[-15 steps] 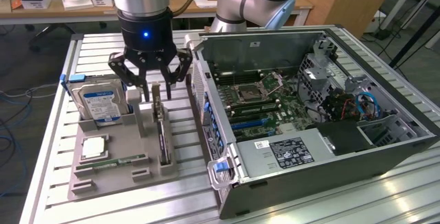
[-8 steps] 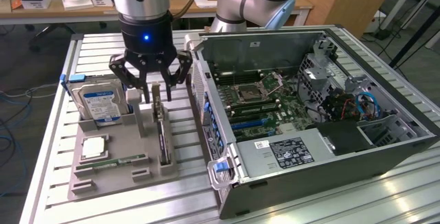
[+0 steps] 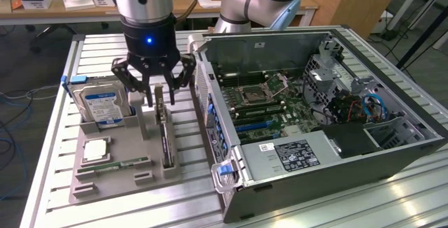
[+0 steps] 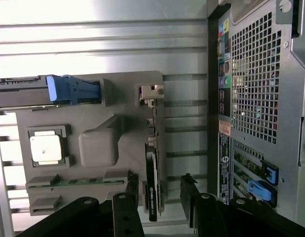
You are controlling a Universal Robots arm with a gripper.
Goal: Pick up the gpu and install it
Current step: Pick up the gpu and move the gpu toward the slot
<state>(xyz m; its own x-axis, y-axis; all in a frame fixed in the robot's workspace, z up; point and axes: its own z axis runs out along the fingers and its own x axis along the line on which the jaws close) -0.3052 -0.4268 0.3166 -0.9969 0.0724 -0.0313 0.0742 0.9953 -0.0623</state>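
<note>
gripper (image 4: 161,195): closest to the wrist camera; jaws spread wide and clasping nothing, a finger to each side of the gpu (image 4: 151,183) over the tray (image 4: 117,98) (lined up, I judge, so that closing would pinch the card's two flat faces). How far down past the card's top edge the tips reach, I cannot tell.
gpu (image 3: 163,133): on edge in the slot along the tray's case-side rim, silver bracket towards the tray's drive end. Standing upright like that, it offers its top edge to a grip from above. Not lifted, not installed.
tray (image 3: 119,186): grey moulded holder with one pocket per part, so each sits at a known spot and angle.
drive (image 3: 104,105): upright in a pocket at one end of the tray, label towards the tray's middle.
cpu (image 3: 96,149): flat in a square recess mid-tray, on the side away from the gpu.
memory stick (image 3: 115,166): lying in a shallow groove at the tray's end opposite the drive.
case (image 3: 336,183): just beside the tray's gpu side, laid down with its side panel off, so the board (image 3: 280,105) faces up and its slots can be reached from above.
table (image 3: 105,50): slatted metal top under tray and case.
</note>
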